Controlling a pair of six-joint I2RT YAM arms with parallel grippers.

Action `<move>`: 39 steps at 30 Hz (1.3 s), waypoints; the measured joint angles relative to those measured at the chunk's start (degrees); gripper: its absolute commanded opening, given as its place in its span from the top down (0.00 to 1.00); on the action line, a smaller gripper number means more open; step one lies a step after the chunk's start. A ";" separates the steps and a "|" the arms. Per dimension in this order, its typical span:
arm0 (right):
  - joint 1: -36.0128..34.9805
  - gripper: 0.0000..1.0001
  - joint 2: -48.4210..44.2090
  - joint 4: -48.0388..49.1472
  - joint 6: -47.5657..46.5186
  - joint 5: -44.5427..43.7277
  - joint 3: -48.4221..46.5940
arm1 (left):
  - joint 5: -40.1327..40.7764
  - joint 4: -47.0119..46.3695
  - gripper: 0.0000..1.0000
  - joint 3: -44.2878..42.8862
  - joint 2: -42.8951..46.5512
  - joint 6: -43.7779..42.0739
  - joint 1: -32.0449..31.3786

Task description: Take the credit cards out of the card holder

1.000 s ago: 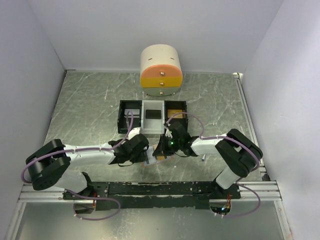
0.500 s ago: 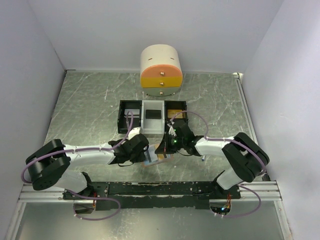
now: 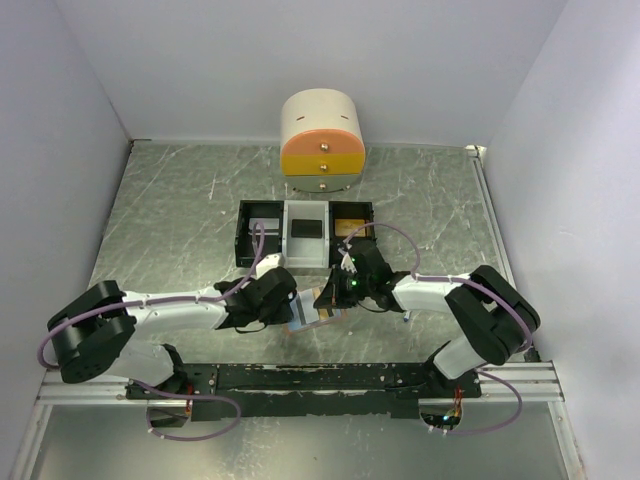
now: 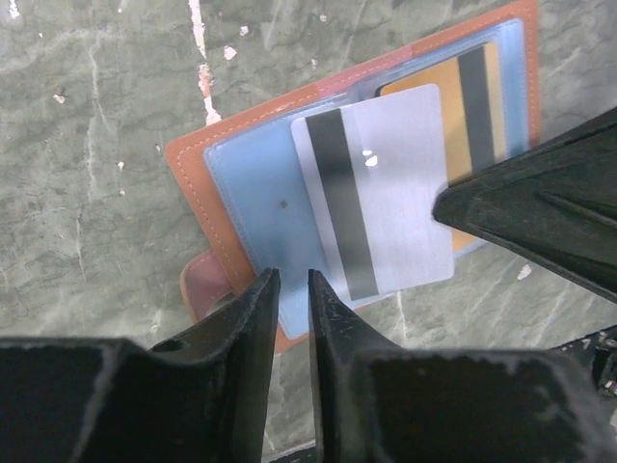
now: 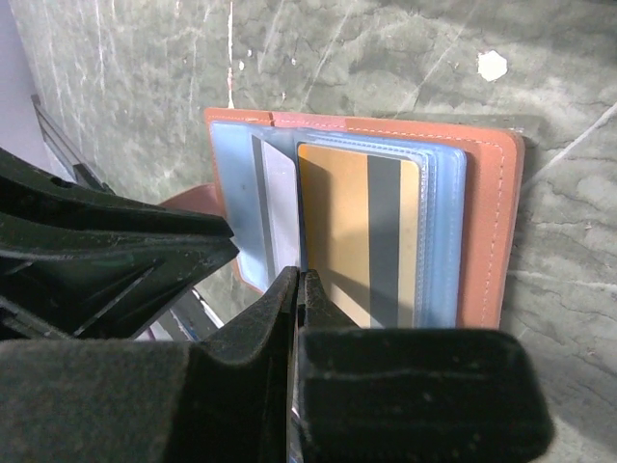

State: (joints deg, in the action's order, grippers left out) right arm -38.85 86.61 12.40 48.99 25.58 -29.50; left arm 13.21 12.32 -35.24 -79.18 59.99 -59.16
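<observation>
Pale walls box in a marbled grey counter (image 3: 170, 220), with a black-and-white tray (image 3: 245, 240) standing at its middle. On the near side of that tray, close to it, the card holder (image 4: 193, 169) lies open and flat, blue lining up.

The task looks partly done. The grey card (image 4: 395, 193) sits skewed on the lining, most of it clear of its sleeve. The right end effector (image 5: 297, 285) has its fingers pressed almost together on that card's edge, so the card is being drawn out but is not yet free. The orange-gold card (image 5: 337, 222) is fully seated in its clear sleeve, on the half of the holder nearer the tray's right end. It remains to be pulled.

The left end effector (image 4: 289, 285) has only a narrow gap, and the holder's edge farthest from the tray runs into it. It appears to be letting go of the holder.

A dark rectangle (image 3: 305, 228) lies in the tray's middle compartment. It may be a card already taken out, though I cannot be sure.
</observation>
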 measured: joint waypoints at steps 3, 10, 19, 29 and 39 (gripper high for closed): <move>0.11 1.00 0.00 0.24 0.07 0.28 0.09 | -0.24 -0.31 0.57 0.00 1.33 -0.63 -0.26; 0.17 1.00 0.00 1.03 0.35 0.37 0.66 | -1.70 -6.80 0.62 0.04 3.58 -1.53 -0.94; 0.24 1.00 0.00 1.18 1.01 0.61 0.68 | -0.46 -7.06 0.69 0.11 -2.97 0.72 -0.96; 0.28 0.89 0.70 3.91 1.79 2.58 0.72 | 0.66 -6.21 0.74 0.11 -3.04 1.86 -1.01; 0.28 0.83 2.95 4.57 1.64 4.52 -0.13 | 0.68 -6.40 0.77 0.09 -3.43 1.73 -1.01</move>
State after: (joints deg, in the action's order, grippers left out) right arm -38.57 89.56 16.97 50.63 30.11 -29.63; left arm 13.89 5.91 -35.16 -82.61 61.71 -60.16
